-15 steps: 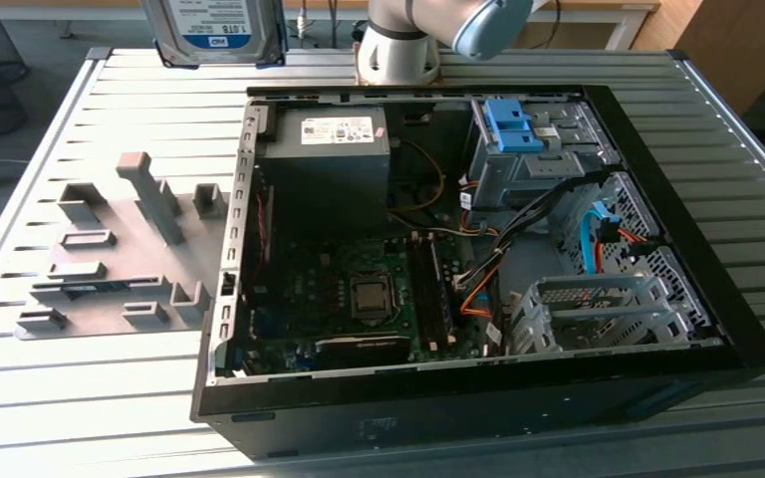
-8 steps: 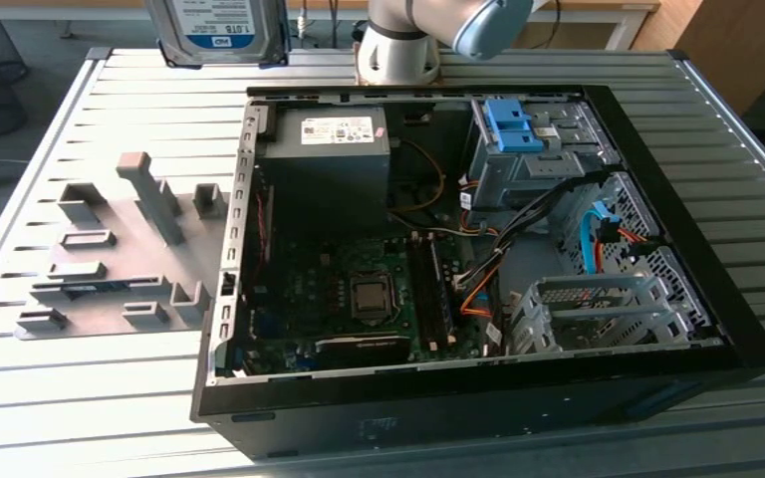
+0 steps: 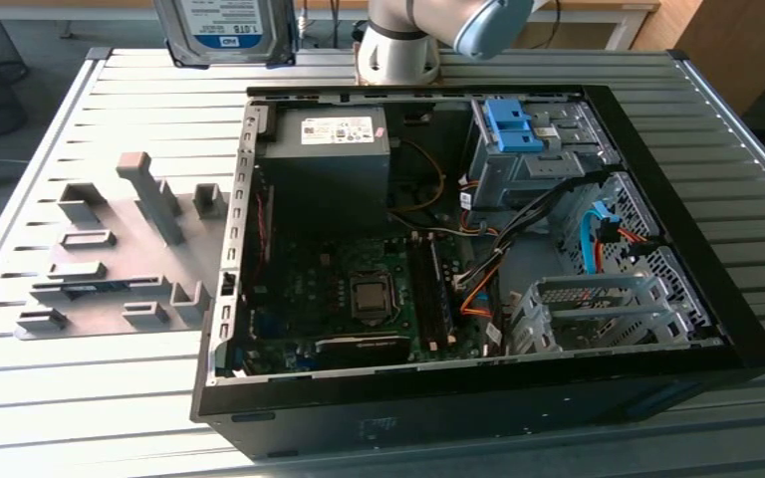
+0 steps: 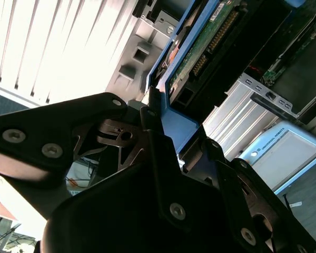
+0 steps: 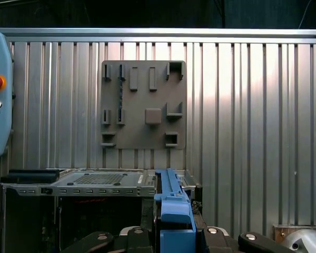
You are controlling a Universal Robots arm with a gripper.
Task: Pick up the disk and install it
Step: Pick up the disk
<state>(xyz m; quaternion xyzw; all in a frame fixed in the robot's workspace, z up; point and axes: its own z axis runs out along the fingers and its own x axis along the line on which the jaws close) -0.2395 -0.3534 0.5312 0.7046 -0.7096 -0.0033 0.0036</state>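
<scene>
The disk (image 3: 230,30), silver with a white-and-blue label, hangs high over the table's far side, to the exterior view's left of the arm's base (image 3: 396,45). My gripper (image 4: 160,113) is shut on its blue plastic frame (image 4: 181,129); the green circuit-board underside (image 4: 200,50) shows beyond the black fingers (image 4: 152,137). In the first wrist view the frame's blue edge (image 5: 171,203) stands upright in my gripper (image 5: 174,234), above the open computer case (image 5: 84,182). The case (image 3: 701,289) lies on its side with a blue-clipped drive bay (image 3: 509,124) at its far right.
A grey fixture plate (image 3: 117,249) with raised blocks lies on the slatted metal table (image 3: 77,398) left of the case, also seen from above (image 5: 143,105). Inside the case are a dark grey power supply (image 3: 330,154), the motherboard (image 3: 356,289), cables and a metal cage (image 3: 596,314).
</scene>
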